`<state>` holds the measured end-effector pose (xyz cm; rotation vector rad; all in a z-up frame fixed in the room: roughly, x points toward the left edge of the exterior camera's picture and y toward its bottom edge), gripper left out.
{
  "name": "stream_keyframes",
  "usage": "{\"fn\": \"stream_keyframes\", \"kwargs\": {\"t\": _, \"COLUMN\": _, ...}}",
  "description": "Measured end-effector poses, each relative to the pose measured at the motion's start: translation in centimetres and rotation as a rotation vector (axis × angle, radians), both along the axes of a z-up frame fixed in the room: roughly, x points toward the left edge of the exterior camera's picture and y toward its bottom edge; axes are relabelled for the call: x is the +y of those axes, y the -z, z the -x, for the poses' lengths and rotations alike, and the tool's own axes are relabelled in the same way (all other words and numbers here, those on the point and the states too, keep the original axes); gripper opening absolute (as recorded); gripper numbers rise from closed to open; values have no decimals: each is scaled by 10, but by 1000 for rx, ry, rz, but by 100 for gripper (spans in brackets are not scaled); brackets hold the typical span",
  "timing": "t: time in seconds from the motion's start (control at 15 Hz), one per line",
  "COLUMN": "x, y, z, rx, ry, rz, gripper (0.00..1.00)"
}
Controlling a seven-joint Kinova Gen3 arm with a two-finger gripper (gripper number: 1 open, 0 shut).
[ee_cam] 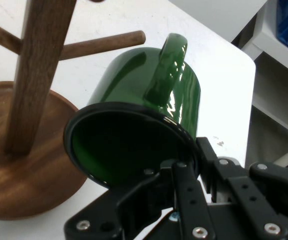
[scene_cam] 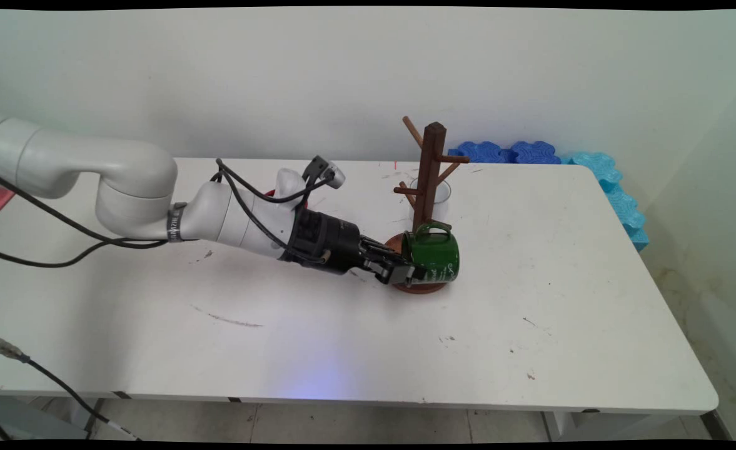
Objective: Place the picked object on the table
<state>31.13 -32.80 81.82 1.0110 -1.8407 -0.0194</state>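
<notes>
Green enamel catches the eye first: one green mug (scene_cam: 433, 253) lies tipped on its side over the round base of the single wooden mug tree (scene_cam: 429, 187), with its handle turned upward, near the middle of the white surface (scene_cam: 561, 281). The claw (scene_cam: 405, 270) is clamped on the mug's rim, at the open mouth that faces the arm. The view from above the near side shows what the hand camera misses: a clear glass (scene_cam: 433, 197) standing just behind the tree's post, a red object (scene_cam: 271, 194) mostly hidden behind the wrist, and, past the far right corner of the surface, two dark blue foam pieces (scene_cam: 505, 152) with a run of light blue foam pieces (scene_cam: 618, 194) down the right side. The hand view instead looks straight into the mug's dark interior (ee_cam: 124, 145) and shows one finger (ee_cam: 183, 175) pressed against the black rim, the mug's wall caught between the jaws; it also shows a peg of the tree (ee_cam: 104, 44) passing close behind the mug's body, though I cannot tell whether it touches.
</notes>
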Motion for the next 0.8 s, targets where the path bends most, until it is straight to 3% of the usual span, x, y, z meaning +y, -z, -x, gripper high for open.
{"fn": "stream_keyframes", "kwargs": {"t": 0.8, "x": 9, "y": -2, "z": 10, "rx": 1, "ry": 32, "rz": -9, "gripper": 0}}
